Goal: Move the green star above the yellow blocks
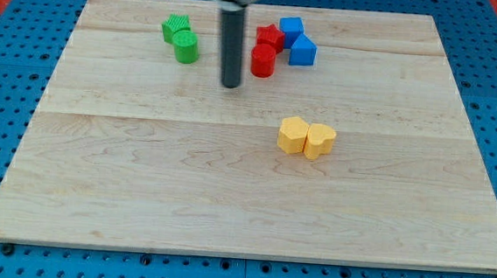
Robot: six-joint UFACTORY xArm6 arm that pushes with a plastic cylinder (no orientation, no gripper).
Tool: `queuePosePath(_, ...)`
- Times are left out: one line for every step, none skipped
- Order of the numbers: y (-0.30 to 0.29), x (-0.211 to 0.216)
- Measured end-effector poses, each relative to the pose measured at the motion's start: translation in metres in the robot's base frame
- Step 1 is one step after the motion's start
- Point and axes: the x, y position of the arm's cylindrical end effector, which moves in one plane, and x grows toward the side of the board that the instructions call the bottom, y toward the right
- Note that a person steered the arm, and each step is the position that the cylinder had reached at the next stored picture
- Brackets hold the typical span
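Observation:
Two green blocks sit touching at the view's top left: a ridged green block, which may be the star, [175, 27] and a green cylinder [186, 46] just below and right of it. Two yellow blocks sit side by side right of centre: a yellow hexagon [293, 135] and a yellow block [320, 140] touching it. My tip [230, 84] rests on the board, about 55 px right of and below the green cylinder, and left of and above the yellow blocks. It touches no block.
A cluster sits right of the rod at the top: a red star-like block [270, 37], a red cylinder [263, 60], a blue cube [291, 29] and a blue block [302, 51]. The wooden board [140, 184] lies on a blue pegboard.

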Motion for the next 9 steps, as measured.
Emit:
queuePosePath(-0.069,-0.002)
queuePosePath(-0.131,-0.002)
queuePosePath(-0.137,-0.002)
queuePosePath(-0.137,-0.002)
queuePosePath(-0.137,-0.004)
queuePosePath(-0.137,-0.005)
queuePosePath(-0.208,-0.031)
queuePosePath(-0.231,-0.088)
queuePosePath(-0.212,-0.102)
